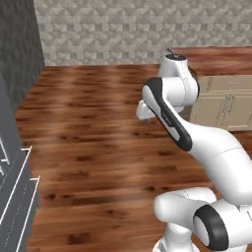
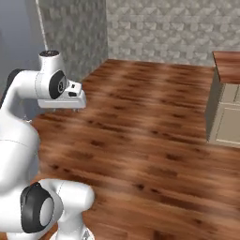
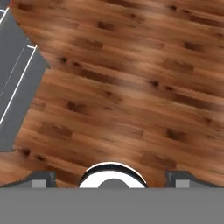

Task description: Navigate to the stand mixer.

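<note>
Here the gripper [image 3: 112,181] hangs over bare wooden floor [image 3: 131,87], its two dark tips far apart at the bottom corners of the hand view, so the jaws stand spread with nothing between them. The stand mixer cannot be made out from here, so its place, heading and long axis relative to the jaws cannot be told. Beneath the jaws the floor is glossy reddish-brown planks with dark knots. Off to one side sits a flat grey cabinet [image 3: 17,83] with thin white edge lines. Beyond the arm stands a beige panelled cabinet [image 1: 224,103] under a wooden worktop [image 1: 221,56], backed by a grey patterned wall [image 1: 147,29]
</note>
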